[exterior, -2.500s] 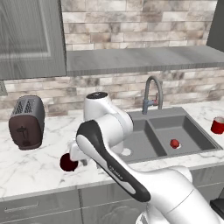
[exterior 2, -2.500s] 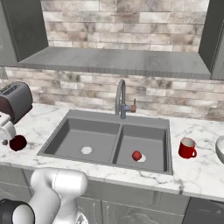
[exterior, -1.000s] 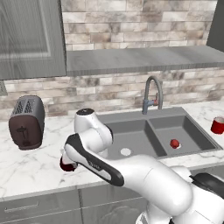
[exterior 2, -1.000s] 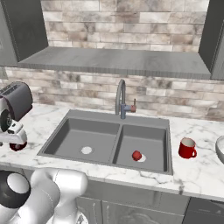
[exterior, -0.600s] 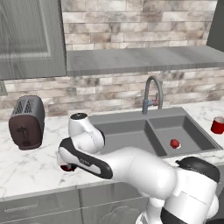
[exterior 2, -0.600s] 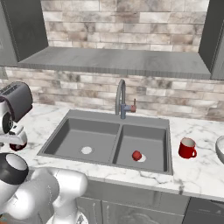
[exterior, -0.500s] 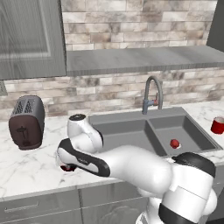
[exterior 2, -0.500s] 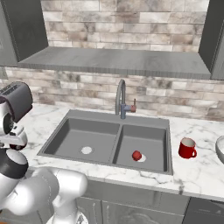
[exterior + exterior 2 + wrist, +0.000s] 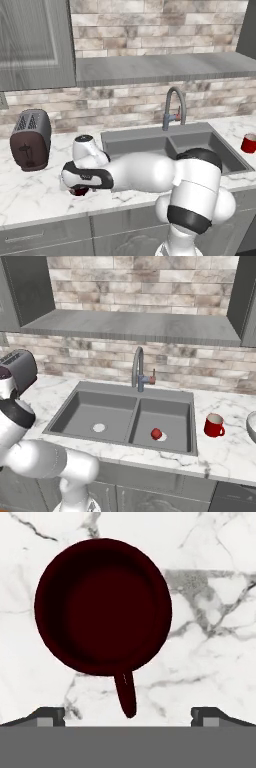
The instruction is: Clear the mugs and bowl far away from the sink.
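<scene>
A: Dark maroon mug [image 9: 102,607] is upright on the marble counter [image 9: 30,192], toward its front edge, left of the sink [image 9: 125,416] and in front of the toaster [image 9: 31,139]. Handle points back at the hand.

B: And the gripper [image 9: 128,714]?

A: Right above that mug, jaws spread wide, tips either side of the handle but not touching it.

B: The others?

A: Bright red mug [image 9: 214,425] sits right of the sink, bowl [image 9: 251,427] near the counter's right edge. A small red thing [image 9: 156,433] lies in the right basin.

One mug [image 9: 102,607] sits on the counter [image 9: 30,190] left of the sink [image 9: 125,416], toaster [image 9: 30,140] behind it.
</scene>
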Robot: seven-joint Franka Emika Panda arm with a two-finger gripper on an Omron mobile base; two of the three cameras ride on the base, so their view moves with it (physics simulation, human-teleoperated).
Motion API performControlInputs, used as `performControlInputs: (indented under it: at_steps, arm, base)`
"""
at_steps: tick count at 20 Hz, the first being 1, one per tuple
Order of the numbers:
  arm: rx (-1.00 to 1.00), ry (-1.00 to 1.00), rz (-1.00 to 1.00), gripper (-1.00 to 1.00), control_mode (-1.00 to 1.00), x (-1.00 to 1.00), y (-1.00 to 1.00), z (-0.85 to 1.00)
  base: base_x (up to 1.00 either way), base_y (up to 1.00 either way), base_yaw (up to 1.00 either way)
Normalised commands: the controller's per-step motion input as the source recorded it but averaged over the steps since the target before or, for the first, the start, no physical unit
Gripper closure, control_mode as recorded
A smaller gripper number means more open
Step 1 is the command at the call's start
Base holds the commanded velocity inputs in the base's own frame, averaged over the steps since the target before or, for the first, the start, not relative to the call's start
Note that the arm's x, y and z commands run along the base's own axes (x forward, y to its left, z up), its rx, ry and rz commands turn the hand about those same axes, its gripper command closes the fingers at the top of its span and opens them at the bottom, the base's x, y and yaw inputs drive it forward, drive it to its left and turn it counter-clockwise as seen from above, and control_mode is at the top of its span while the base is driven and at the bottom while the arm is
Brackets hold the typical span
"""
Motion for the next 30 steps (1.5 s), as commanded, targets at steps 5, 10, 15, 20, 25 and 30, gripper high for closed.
performControlInputs:
  at_steps: [5, 10, 15, 20, 25, 30]
  arm:
    - [0.00, 0.02, 0.00, -1.00, -1.00, 0.32, 0.19, -0.24]
    - [0.00, 0.01, 0.00, -1.00, -1.00, 0.18, 0.10, -0.14]
    - [0.00, 0.00, 0.00, -1.00, -1.00, -0.04, 0.00, -0.01]
    - [0.00, 0.00, 0.00, -1.00, -1.00, -0.12, 0.00, -0.02]
    - [0.00, 0.00, 0.00, -1.00, -1.00, -0.01, 0.00, -0.21]
    - [0.00, 0.00, 0.00, -1.00, -1.00, 0.00, 0.00, -0.27]
  base:
    - [0.00, 0.00, 0.00]
    - [0.00, 0.00, 0.00]
    - [0.00, 0.00, 0.00]
    - [0.00, 0.00, 0.00]
    - [0.00, 0.00, 0.00]
    - [0.00, 0.00, 0.00]
